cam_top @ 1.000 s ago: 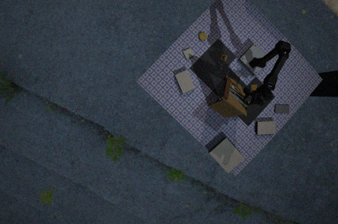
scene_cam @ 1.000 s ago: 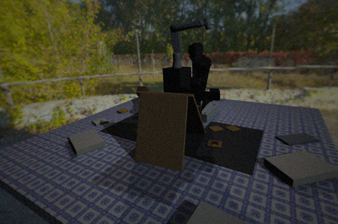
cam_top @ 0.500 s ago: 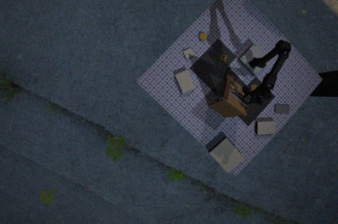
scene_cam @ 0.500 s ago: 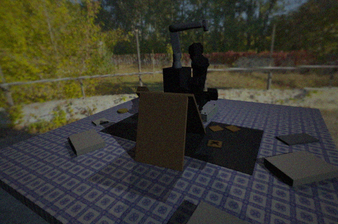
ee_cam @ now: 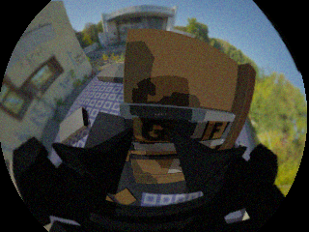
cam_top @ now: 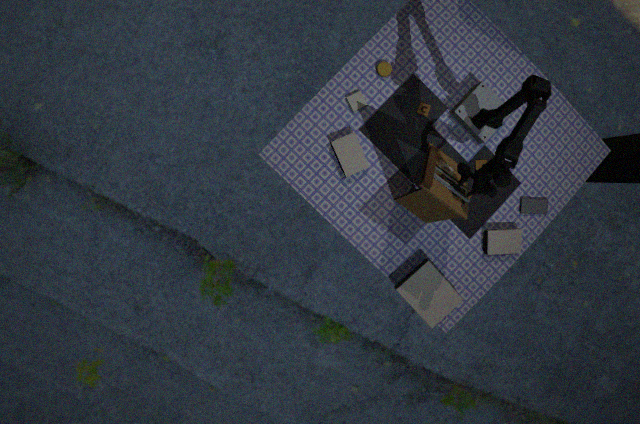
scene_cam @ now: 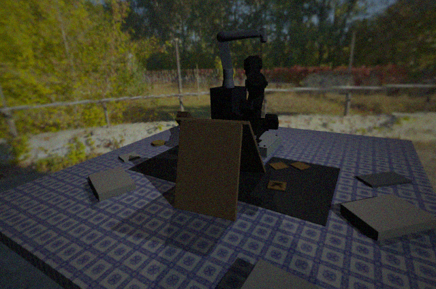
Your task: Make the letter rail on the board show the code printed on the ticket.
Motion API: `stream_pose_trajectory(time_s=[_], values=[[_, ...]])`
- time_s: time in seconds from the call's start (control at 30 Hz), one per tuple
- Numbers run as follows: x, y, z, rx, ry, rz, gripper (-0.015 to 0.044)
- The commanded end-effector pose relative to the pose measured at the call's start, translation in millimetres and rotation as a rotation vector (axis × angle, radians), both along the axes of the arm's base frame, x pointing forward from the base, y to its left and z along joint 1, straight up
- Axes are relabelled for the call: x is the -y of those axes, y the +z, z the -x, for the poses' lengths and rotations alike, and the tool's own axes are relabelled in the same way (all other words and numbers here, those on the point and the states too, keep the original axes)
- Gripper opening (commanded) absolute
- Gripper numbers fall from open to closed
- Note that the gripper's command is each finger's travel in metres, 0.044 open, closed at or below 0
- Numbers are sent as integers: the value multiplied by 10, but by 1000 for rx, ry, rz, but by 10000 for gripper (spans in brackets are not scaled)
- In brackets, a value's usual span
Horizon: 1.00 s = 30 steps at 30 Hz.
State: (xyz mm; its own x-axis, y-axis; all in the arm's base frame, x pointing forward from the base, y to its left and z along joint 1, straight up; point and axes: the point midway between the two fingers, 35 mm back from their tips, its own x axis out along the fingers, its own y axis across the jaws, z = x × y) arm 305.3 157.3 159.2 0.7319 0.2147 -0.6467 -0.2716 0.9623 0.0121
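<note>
The wooden board [cam_top: 438, 207] [scene_cam: 208, 169] [ee_cam: 193, 72] stands tilted like an easel. My gripper [ee_cam: 153, 130] is shut on a wooden letter tile [ee_cam: 156, 131] at the board's rail [ee_cam: 212, 115]; its dark letter is unclear. To its right in the wrist view, a lettered tile [ee_cam: 215, 130] sits in the rail near the brown end wall, apart from the held tile. A tile marked C [cam_top: 423, 109] lies on the dark mat [cam_top: 392, 135] [scene_cam: 309, 201]. Other loose tiles [scene_cam: 278, 165] [scene_cam: 300, 165] lie beside the board with a marked tile [scene_cam: 276, 185]. The ticket's print is unreadable.
Pale boxes [cam_top: 349, 153] [cam_top: 503, 241] [cam_top: 429, 295] stand around the mat. A flat grey block [cam_top: 534, 205] [scene_cam: 383, 178], a yellow disc [cam_top: 384, 69] [scene_cam: 158, 142] and a small pale piece [cam_top: 354, 100] [scene_cam: 127, 156] lie near the counter's edges. The arm reaches over the mat.
</note>
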Motion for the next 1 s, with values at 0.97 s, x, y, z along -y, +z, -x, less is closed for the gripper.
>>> stream_pose_trajectory(time_s=[0.97], values=[[184,-19,-45,-4,4,4,0]])
